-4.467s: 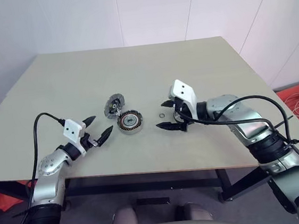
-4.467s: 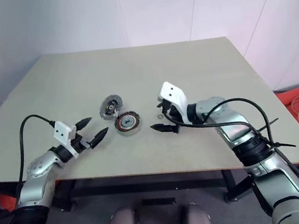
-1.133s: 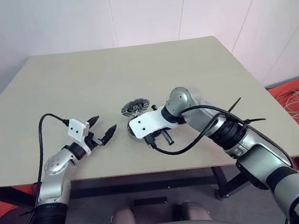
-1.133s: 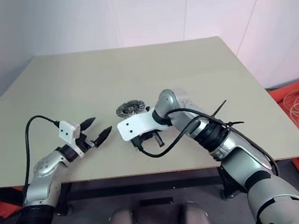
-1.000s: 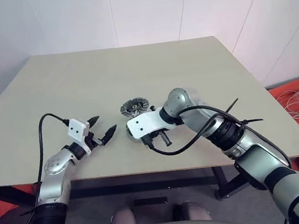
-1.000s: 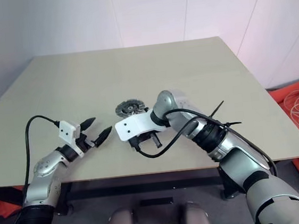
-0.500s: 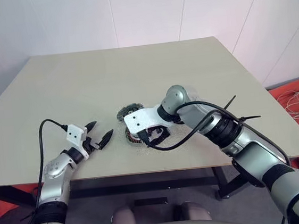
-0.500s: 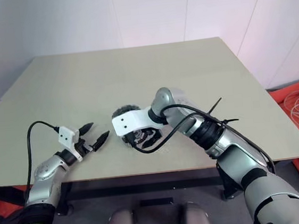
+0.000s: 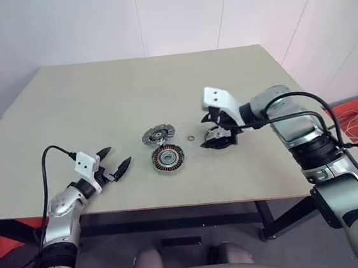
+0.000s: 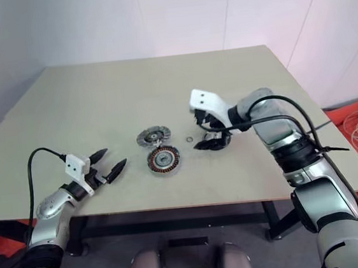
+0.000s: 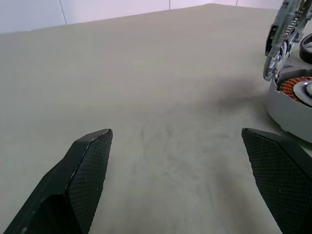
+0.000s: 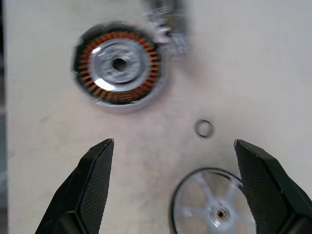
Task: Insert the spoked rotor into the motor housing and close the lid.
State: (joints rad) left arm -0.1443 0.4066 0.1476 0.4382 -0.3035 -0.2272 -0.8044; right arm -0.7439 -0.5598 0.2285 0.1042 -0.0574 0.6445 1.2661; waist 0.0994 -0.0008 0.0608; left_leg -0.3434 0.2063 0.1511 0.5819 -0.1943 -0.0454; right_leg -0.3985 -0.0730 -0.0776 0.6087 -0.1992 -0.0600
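The motor housing (image 9: 168, 158), a ring of copper windings with a silver centre, lies on the table near its front edge. The ribbed silver lid (image 9: 158, 135) rests tilted just behind it. The spoked rotor (image 12: 204, 209) lies flat on the table to the right of the housing, under my right gripper (image 9: 209, 132). That gripper hangs open above the rotor, which is partly cut off at the frame's edge. My left gripper (image 9: 118, 154) is open and holds nothing, low over the table a short way left of the housing (image 11: 292, 97).
A tiny thin ring (image 9: 191, 138) lies on the beige table (image 9: 129, 88) between the housing and the rotor. The table's front edge runs close below both grippers. A black cable trails from each wrist.
My right gripper was over the housing; it has swung right to hang over the rotor. The left gripper has sunk slightly.
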